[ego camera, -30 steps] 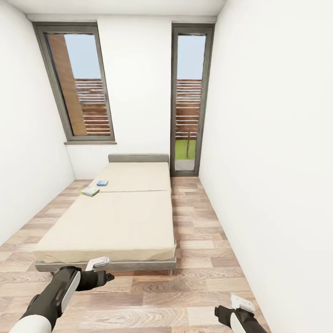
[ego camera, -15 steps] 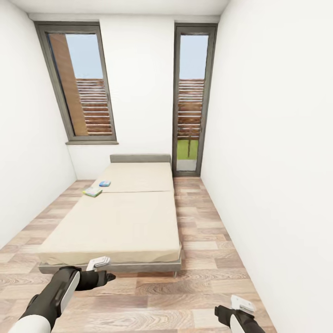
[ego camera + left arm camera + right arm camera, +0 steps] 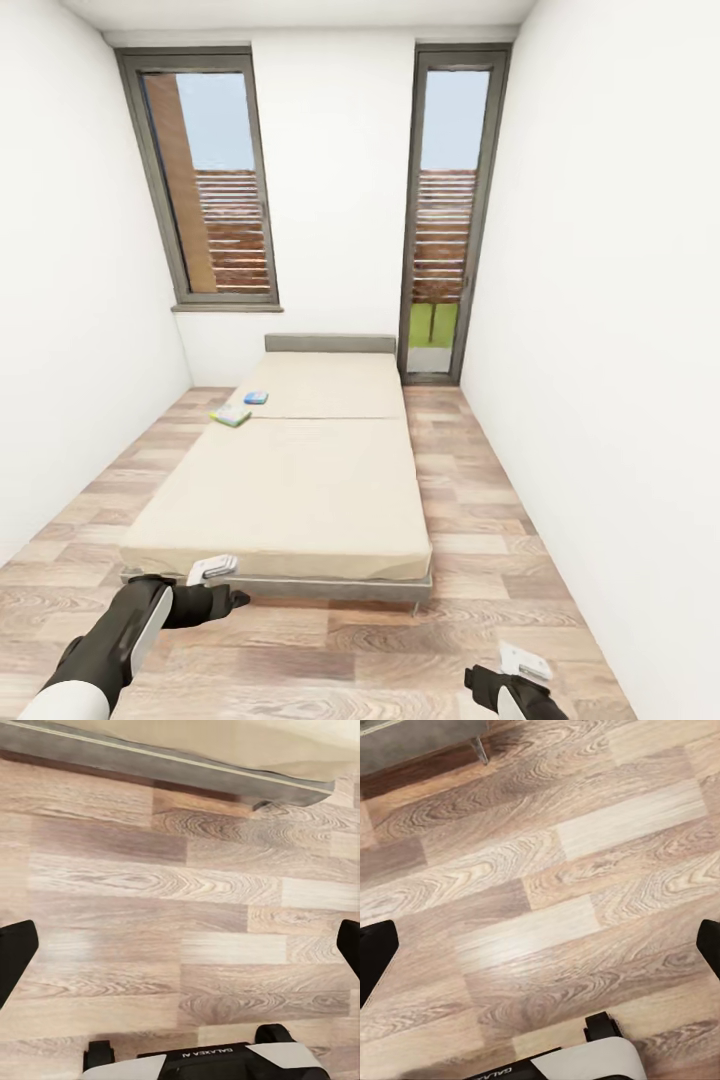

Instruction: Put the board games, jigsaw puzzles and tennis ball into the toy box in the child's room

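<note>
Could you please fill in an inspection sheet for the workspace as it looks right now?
Surface: bed with beige mattress and grey frame, standing on a wood plank floor.
Job's things: small blue board game and yellow-green board game lie apart near the head end of the bed, on the robot's left side.
Clutter: nothing seen.
Grippers: left gripper open, empty, over the floor by the bed's foot; right gripper open, empty, over bare floor.
Cables: nothing seen.
Surroundings: white walls, two tall dark-framed windows behind the headboard.
</note>
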Robot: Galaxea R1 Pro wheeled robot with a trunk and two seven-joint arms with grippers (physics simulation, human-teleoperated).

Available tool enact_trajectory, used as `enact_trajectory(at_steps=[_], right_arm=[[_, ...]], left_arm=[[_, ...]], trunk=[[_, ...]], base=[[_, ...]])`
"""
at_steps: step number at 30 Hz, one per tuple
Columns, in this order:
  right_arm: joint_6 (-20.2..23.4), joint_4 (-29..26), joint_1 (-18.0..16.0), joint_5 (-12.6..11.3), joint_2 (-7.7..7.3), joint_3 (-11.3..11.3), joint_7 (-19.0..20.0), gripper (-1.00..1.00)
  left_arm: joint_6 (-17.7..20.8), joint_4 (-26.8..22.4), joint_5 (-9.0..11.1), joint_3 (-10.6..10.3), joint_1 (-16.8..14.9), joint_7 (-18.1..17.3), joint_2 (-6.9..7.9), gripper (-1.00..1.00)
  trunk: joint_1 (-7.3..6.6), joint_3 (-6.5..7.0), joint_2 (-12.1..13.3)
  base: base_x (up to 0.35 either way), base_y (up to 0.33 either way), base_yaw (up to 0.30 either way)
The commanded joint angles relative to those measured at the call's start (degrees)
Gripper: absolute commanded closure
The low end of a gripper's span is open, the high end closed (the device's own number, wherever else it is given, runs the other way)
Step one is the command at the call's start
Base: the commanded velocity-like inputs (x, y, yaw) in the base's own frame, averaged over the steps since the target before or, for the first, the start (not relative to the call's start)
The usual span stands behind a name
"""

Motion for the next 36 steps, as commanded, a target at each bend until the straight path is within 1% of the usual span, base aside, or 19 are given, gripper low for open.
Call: enact_trajectory(at_steps=[1,4,8,9,10,11,13,14,17,19,22,23,24,25,27,28,30,33,36], right_arm=[[0.22,-0.15,-0.02,-0.57,0.03,-0.07,-0.32,-1.0],[0.2,-0.14,-0.02,-0.51,0.03,-0.07,-0.28,-1.0],[0.19,-0.15,-0.02,-0.46,0.0,-0.07,-0.17,-1.0],[0.2,-0.23,-0.02,-0.45,0.01,-0.07,-0.13,-1.0],[0.2,-0.28,-0.02,-0.43,0.02,-0.05,-0.11,-1.0],[0.19,-0.43,-0.02,-0.38,0.04,0.02,-0.13,-1.0],[0.21,-0.68,-0.02,-0.33,0.09,0.08,-0.16,-1.0],[1.01,-2.66,-0.02,-0.33,0.29,0.5,-0.2,-1.0],[2.69,-6.07,-0.02,-0.41,0.57,1.16,-0.21,-1.0],[4.86,-9.03,-0.02,-0.63,0.71,1.52,-0.22,-1.0],[10.19,-15.19,-0.02,-1.02,0.83,1.73,-0.15,-1.0],[13.78,-19.94,-0.02,-1.3,0.91,1.79,0.05,-1.0],[15.47,-22.49,-0.02,-1.5,0.96,1.86,0.22,-1.0],[18.51,-27.66,-0.02,-2.06,1.17,2.07,0.65,-1.0],[20.94,-32.39,-0.02,-2.89,1.61,2.22,1.13,-1.0],[22.71,-36.21,-0.02,-3.93,2.22,2.28,1.59,-1.0],[24.18,-39.75,0.05,-5.32,2.96,2.33,2.22,-1.0],[25.21,-41.84,0.26,-6.31,3.4,2.42,2.82,-1.0],[25.79,-43.01,0.35,-6.63,3.45,2.45,3.06,-1.0]], left_arm=[[0.39,-0.03,0.34,0.13,-0.07,-0.04,0.01,-1.0],[0.39,-0.03,0.37,0.16,-0.06,-0.15,0.18,-1.0],[0.48,-0.03,0.69,0.18,-0.07,-0.45,1.32,-1.0],[0.53,-0.03,0.76,0.18,-0.05,-1.2,1.91,-1.0],[0.54,-0.03,0.79,0.2,-0.06,-1.86,2.15,-1.0],[0.58,-0.03,0.81,0.23,-0.06,-3.84,2.54,-1.0],[0.61,-0.03,0.78,0.29,-0.04,-6.52,2.88,-1.0],[0.82,-0.03,0.73,0.44,-0.05,-13.31,4.14,-1.0],[0.99,-0.01,0.73,0.51,-0.08,-18.85,5.3,-1.0],[1.06,-0.02,0.71,0.57,-0.12,-22.46,6.04,-1.0],[1.24,-0.27,0.72,0.64,-0.19,-28.06,7.34,-1.0],[1.28,-0.43,0.72,0.65,-0.22,-31.51,8.27,-1.0],[1.26,-0.49,0.71,0.65,-0.23,-33.07,8.66,-1.0],[1.2,-0.58,0.68,0.64,-0.25,-35.79,9.23,-1.0],[1.1,-0.63,0.67,0.63,-0.26,-37.97,9.68,-1.0],[1.03,-0.67,0.66,0.66,-0.26,-39.58,10.09,-1.0],[0.95,-0.7,0.68,0.69,-0.27,-41.22,10.95,-1.0],[0.93,-0.72,0.71,0.7,-0.27,-42.29,11.67,-1.0],[0.93,-0.73,0.72,0.71,-0.27,-42.71,11.87,-1.0]], trunk=[[0.06,-0.14,-0.13],[0.06,-0.15,-0.13],[0.06,-0.15,-0.13],[0.06,-0.15,-0.13],[0.06,-0.15,-0.13],[0.06,-0.15,-0.13],[0.06,-0.15,-0.13],[0.06,-0.15,-0.13],[0.06,-0.15,-0.13],[0.06,-0.15,-0.13],[0.06,-0.15,-0.13],[0.06,-0.15,-0.13],[0.06,-0.15,-0.13],[0.06,-0.15,-0.13],[0.06,-0.15,-0.13],[0.06,-0.15,-0.13],[0.06,-0.15,-0.13],[0.06,-0.15,-0.13],[0.06,-0.15,-0.13]], base=[[0.177,0.218,0.062],[0.167,0.17,0.04],[0.13,0.067,0.015],[0.114,0.03,0.007],[0.109,0.024,0.005],[0.084,0.015,0.003],[0.061,0.011,0.002],[0.022,0.004,0.001],[0.031,0.003,0.001],[0.052,0.001,0.0],[0.06,0.001,0.0],[0.07,0.0,0.0],[0.076,0.0,0.0],[0.072,0.0,0.0],[0.056,0.0,0.0],[0.032,0.0,0.0],[0.021,0.0,0.0],[0.01,0.0,0.0],[0.004,0.0,0.0]])
